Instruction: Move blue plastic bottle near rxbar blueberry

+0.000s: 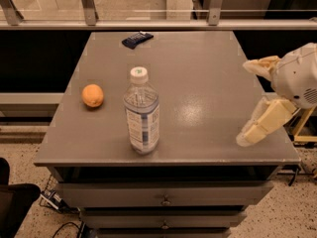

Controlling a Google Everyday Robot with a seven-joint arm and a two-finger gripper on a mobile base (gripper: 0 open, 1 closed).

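The gripper [243, 103] hung at the right edge of the bench [208, 78], over its near right corner, coming in from the white rounded arm housing [299, 76] at the far right. Its two cream fingers [267, 120] were spread wide apart, one pointing left above and the other angled down towards the bench edge, and they grasped nothing and touched none of the items. The blue plastic bottle [141, 113] stood upright near the front edge of the bench, a little left of centre, with its white cap on and its label facing the camera; it was well apart from the gripper. The rxbar blueberry [137, 38] lay flat near the far edge of the bench, well behind the bottle and slightly left of it. An orange fruit [92, 95] sat to the left of the bottle, near the left edge, not touching it. Drawers [163, 196] ran beneath the bench front.
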